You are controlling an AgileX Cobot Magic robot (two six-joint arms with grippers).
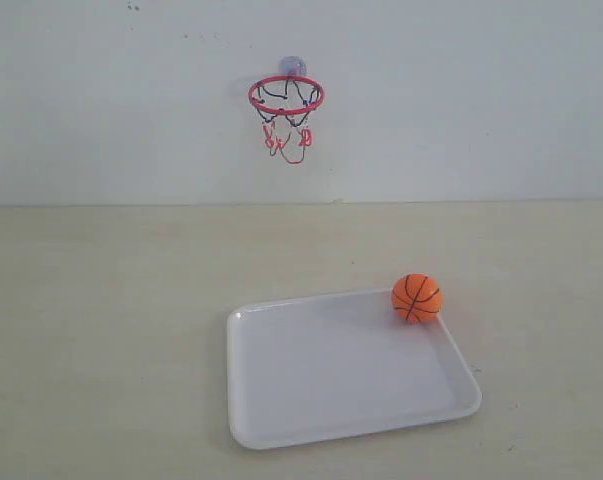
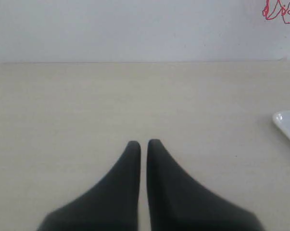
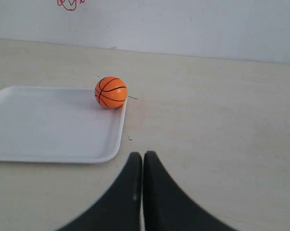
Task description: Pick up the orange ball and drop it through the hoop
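The orange ball (image 1: 416, 297) (image 3: 111, 92) rests at the far right corner of the white tray (image 1: 331, 370) (image 3: 48, 130), against its rim. On the back wall hangs the hoop (image 1: 286, 96), red ring up, net dangling; only net strings (image 2: 279, 10) (image 3: 70, 4) show in the wrist views. My left gripper (image 2: 144, 143) is shut and empty over bare table, left of the tray. Shut and empty too, my right gripper (image 3: 143, 155) hovers well above the table, short of the ball and beside the tray's corner. Neither gripper appears in the exterior view.
The beige table (image 1: 101, 300) runs back to a white wall (image 1: 481, 100). A corner of the tray (image 2: 288, 122) shows at the edge of the left wrist view.
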